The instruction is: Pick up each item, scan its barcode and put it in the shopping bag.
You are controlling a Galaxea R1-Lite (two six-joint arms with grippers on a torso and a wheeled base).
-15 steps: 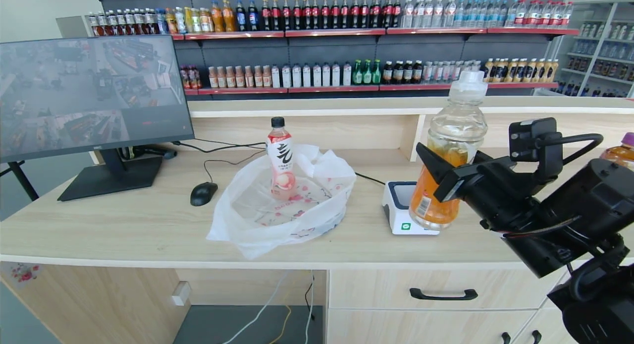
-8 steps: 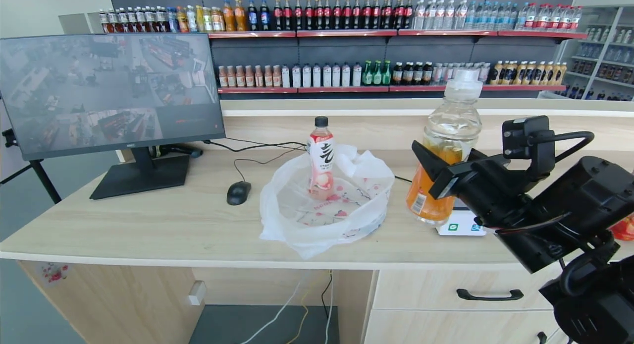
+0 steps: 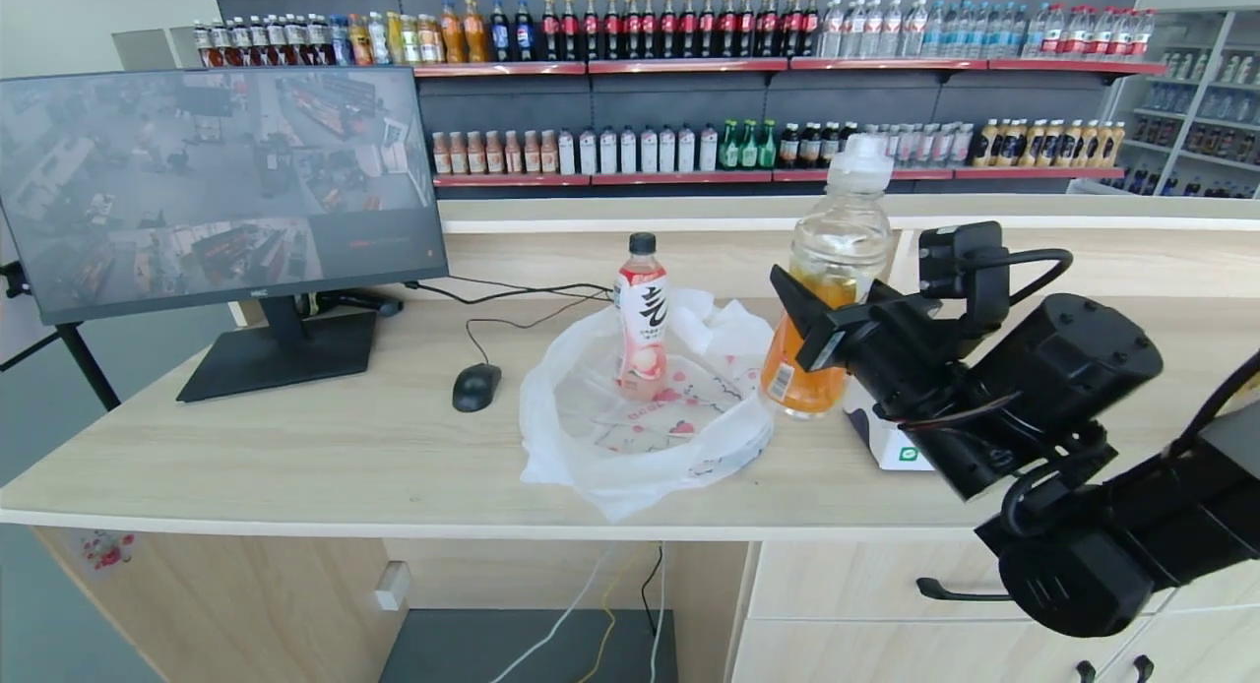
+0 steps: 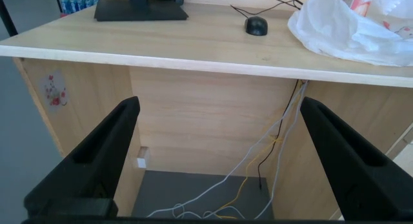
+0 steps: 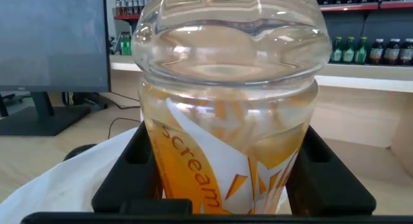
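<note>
My right gripper (image 3: pixel 809 341) is shut on an orange juice bottle (image 3: pixel 825 299) with a white cap, holding it upright just above the counter. The bottle hangs beside the right rim of the white shopping bag (image 3: pixel 591 457). A pink drink bottle (image 3: pixel 641 319) with a black cap stands upright inside the bag. The white barcode scanner (image 3: pixel 894 449) sits right of the bag, partly hidden by my right arm. In the right wrist view the orange juice bottle (image 5: pixel 226 121) sits between both fingers (image 5: pixel 132 169). My left gripper (image 4: pixel 219 166) is open and empty, below the counter's front edge.
A monitor (image 3: pixel 212 186) stands at the counter's left, with a black mouse (image 3: pixel 476 386) and cables between it and the bag. A raised ledge runs along the back of the wooden counter (image 3: pixel 295 447). Drawers with black handles (image 3: pixel 945 592) are under its right side. Drink shelves fill the background.
The head camera turned between the oldest frame and the later ones. My right gripper has carried the orange juice bottle leftward, from in front of the scanner to the bag's right rim.
</note>
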